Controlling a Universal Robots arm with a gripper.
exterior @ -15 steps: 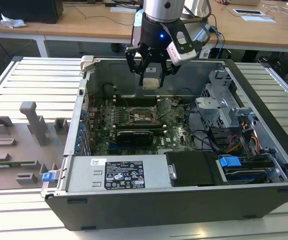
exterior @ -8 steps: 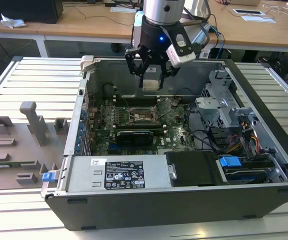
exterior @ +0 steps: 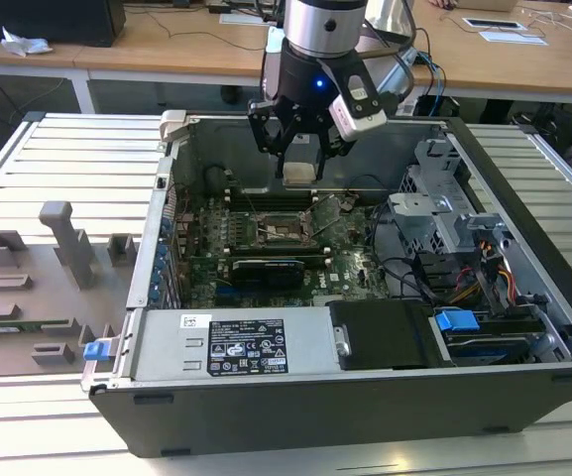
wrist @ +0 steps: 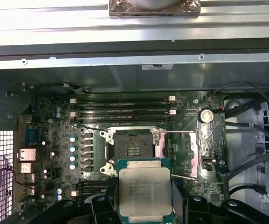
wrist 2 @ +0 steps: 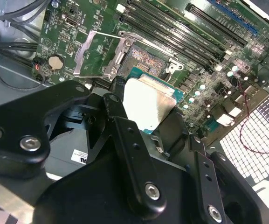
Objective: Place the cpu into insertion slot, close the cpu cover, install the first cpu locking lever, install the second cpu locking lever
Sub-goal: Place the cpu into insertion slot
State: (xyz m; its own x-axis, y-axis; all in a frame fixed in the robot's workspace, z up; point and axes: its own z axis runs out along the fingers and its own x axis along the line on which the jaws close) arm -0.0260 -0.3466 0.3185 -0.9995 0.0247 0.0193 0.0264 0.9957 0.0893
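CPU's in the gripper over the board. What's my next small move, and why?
Probably ease the gripper across until the cpu centres over the insertion slot: in the first wrist view it appears offset from the bare socket, and the cpu cover stands open.

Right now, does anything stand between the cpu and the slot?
Nothing visible does. The gripper holds the cpu above the open slot, and the cover is swung aside, off the slot.
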